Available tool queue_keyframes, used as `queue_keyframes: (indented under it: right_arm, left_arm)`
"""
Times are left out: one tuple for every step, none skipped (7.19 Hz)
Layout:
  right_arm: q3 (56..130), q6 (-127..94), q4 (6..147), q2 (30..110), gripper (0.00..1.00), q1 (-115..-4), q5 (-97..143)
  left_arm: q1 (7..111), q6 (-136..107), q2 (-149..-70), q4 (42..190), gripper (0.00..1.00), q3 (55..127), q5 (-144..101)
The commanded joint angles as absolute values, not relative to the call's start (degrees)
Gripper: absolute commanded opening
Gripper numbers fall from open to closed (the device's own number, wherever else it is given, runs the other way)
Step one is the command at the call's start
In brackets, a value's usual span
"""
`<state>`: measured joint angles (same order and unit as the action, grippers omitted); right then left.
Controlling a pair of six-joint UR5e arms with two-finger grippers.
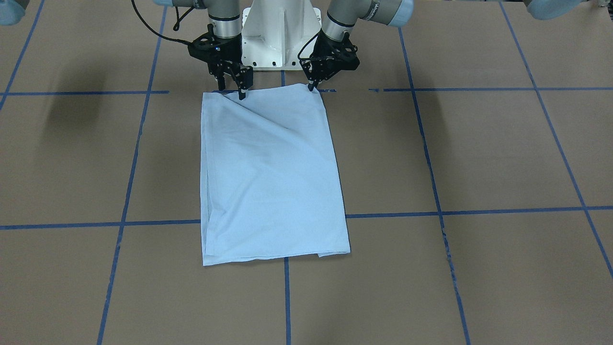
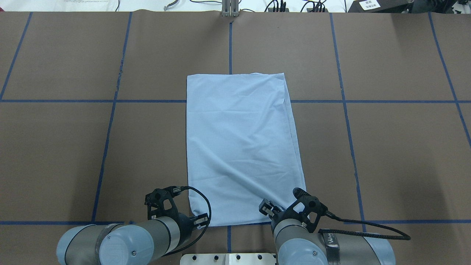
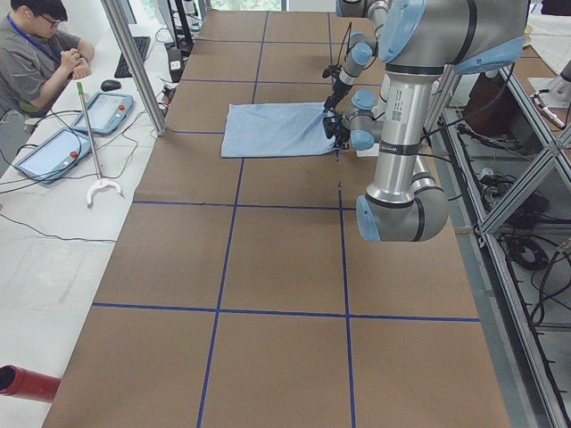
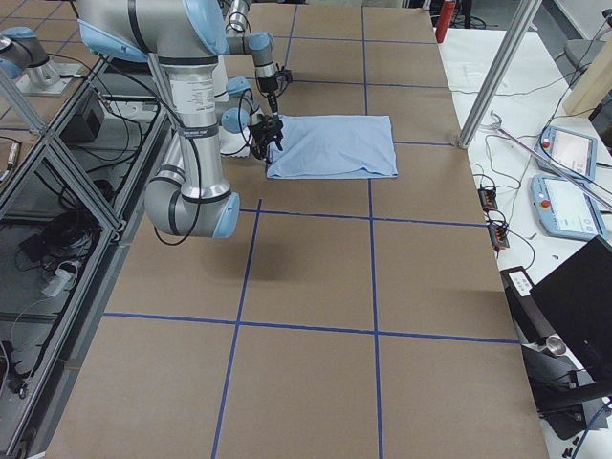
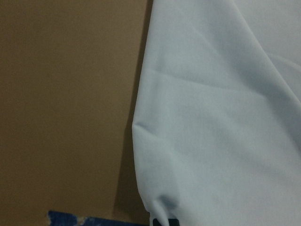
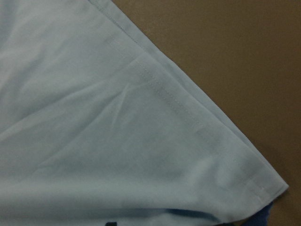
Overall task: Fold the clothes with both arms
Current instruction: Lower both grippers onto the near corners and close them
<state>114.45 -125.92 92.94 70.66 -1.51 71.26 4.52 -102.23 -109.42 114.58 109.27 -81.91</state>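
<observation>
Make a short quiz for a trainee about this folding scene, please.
1. True or false: the shirt lies in a crumpled heap.
2. Where are the left end effector and the right end effector? A. at the shirt's far edge; B. at its edge nearest the robot; C. high over its middle.
3. Fill in: the tape lines on the table are ___.
Key: 1. False, it lies flat as a long rectangle. 2. B. 3. Blue.
</observation>
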Motion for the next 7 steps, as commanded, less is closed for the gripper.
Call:
queue_keyframes:
  right_arm:
    - [113.04, -126.03, 92.90, 69.88, 0.79, -1.23, 71.02]
    - [112.68, -126.04, 92.90, 69.26, 0.76, -1.23, 70.93]
    - [112.41, -126.12, 92.90, 68.65, 0.71, -1.23, 70.67]
    - [111.89, -126.12, 92.81, 68.47, 0.68, -1.23, 70.06]
    - [111.71, -126.12, 92.46, 68.47, 0.62, -1.40, 69.70]
    - [111.62, -127.25, 92.37, 68.47, 0.50, -1.41, 69.26]
    - [111.71, -129.79, 92.29, 68.38, 0.20, -1.58, 69.17]
  left_arm:
    - [4.48, -102.22, -109.42, 114.61, 0.00, 109.25, -81.91]
    - [4.57, -102.22, -109.42, 114.61, 0.00, 109.25, -81.91]
    - [4.57, -102.22, -109.42, 114.61, 0.00, 109.34, -81.91]
    - [4.57, -102.22, -109.42, 114.61, 0.00, 109.34, -81.91]
    - [4.57, -102.22, -109.42, 114.61, 0.00, 109.34, -81.91]
    - [4.48, -102.22, -109.42, 114.61, 0.00, 109.34, -81.91]
    - [4.57, -102.22, -109.42, 114.61, 0.00, 109.34, -81.91]
